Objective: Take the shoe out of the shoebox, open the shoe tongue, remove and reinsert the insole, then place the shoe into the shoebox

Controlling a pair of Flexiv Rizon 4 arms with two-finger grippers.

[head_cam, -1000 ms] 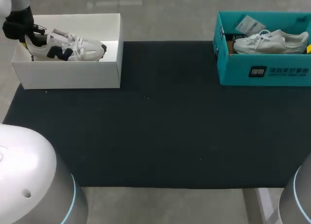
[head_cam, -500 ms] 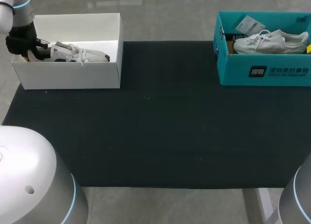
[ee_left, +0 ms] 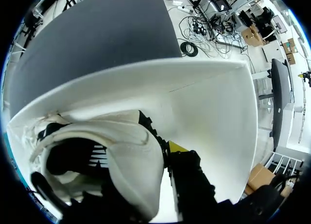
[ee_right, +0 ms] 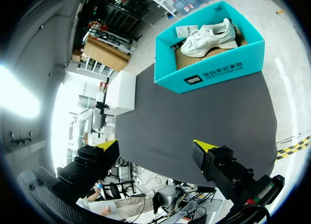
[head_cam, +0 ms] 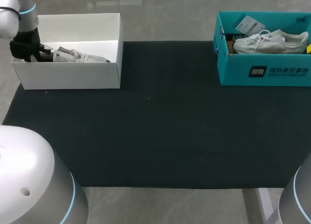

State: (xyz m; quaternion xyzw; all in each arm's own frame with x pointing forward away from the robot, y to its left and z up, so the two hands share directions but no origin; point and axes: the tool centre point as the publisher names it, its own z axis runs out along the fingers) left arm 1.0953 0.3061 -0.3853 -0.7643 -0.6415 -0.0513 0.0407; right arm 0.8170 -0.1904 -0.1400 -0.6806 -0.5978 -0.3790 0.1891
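The left fingers (ee_left: 176,146) clamp the heel of the shoe (head_cam: 80,56), one outside the collar, the other apparently inside. The shoe lies low in the white box (head_cam: 68,77), so this looks like the final placing step. Next they must let go and rise clear of the wall. The shoe is cream with dark patches and white laces. The right fingers (ee_right: 108,145) hang spread above the desk (head_cam: 160,127).

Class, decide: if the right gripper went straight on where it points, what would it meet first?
The right gripper probably meets the black mat first, short of the teal shoebox; depth is unclear.
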